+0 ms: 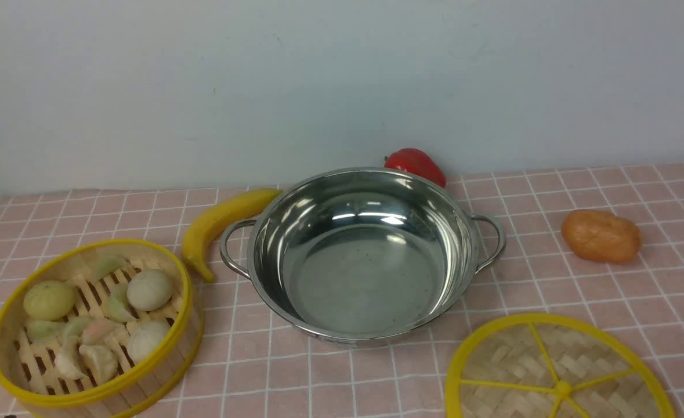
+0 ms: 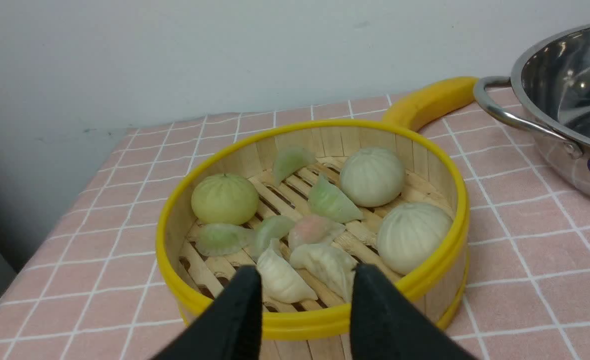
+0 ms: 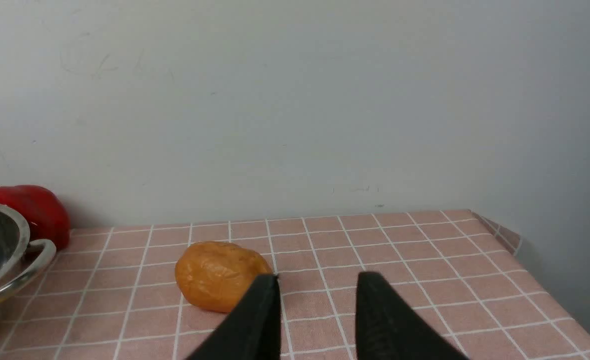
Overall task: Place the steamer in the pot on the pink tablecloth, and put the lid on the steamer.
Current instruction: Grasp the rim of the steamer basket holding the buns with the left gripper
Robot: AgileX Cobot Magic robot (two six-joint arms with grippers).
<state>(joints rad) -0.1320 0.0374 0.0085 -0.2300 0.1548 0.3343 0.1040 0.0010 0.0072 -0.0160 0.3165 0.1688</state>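
The lid (image 1: 556,371) lies flat at the near right edge of the surface, partly cut off in the front view, on the pink tablecloth (image 1: 579,290). At the near left stands the steamer (image 1: 89,399), upright on the cloth, holding three round buns (image 2: 372,176) and several pale green and white dumplings (image 2: 331,202) on its slatted floor. Between the two and farther back sits the pot (image 1: 365,273), empty, apart from both steamer and lid.

A banana (image 1: 220,223) lies just beside the pot's left handle, and a red pepper (image 1: 417,164) sits behind the pot against the wall. An orange-brown potato (image 1: 601,235) lies well to its right.

The left claw (image 2: 307,270) hangs at the steamer's near rim, its fingers spread and holding nothing; they do not touch the rim. The right claw (image 3: 317,277) is likewise spread and empty above the cloth, well short of the potato.
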